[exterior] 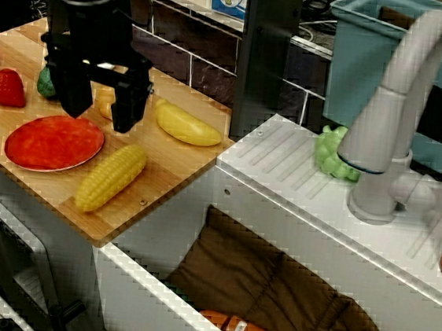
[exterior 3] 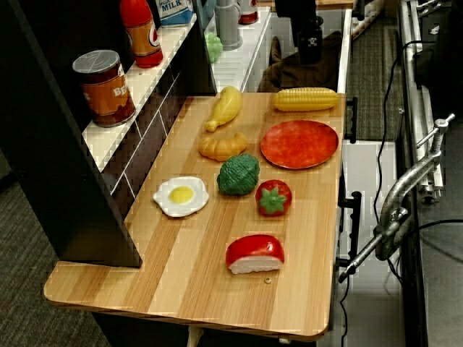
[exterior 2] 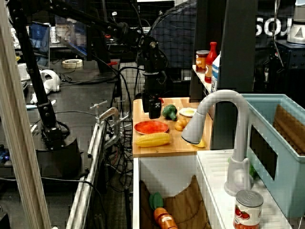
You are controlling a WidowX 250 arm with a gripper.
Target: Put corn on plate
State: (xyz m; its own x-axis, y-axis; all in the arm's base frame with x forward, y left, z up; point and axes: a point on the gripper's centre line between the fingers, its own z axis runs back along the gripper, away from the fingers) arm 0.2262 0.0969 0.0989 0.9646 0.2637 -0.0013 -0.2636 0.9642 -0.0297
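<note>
Wooden worktop [exterior: 165,167]: corn [exterior: 111,176] lay beside the plate [exterior: 53,142], fingers [exterior: 125,112] spread wide, empty above it; bumpy cob could've rolled off.

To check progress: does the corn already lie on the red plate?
No, the corn lies on the wooden board beside the plate.

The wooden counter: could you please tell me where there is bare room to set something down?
The wooden counter is bare at its end beyond the red-and-white piece, and beside the fried egg along the brick wall. Around the plate, corn, croissant and broccoli it is crowded.
</note>
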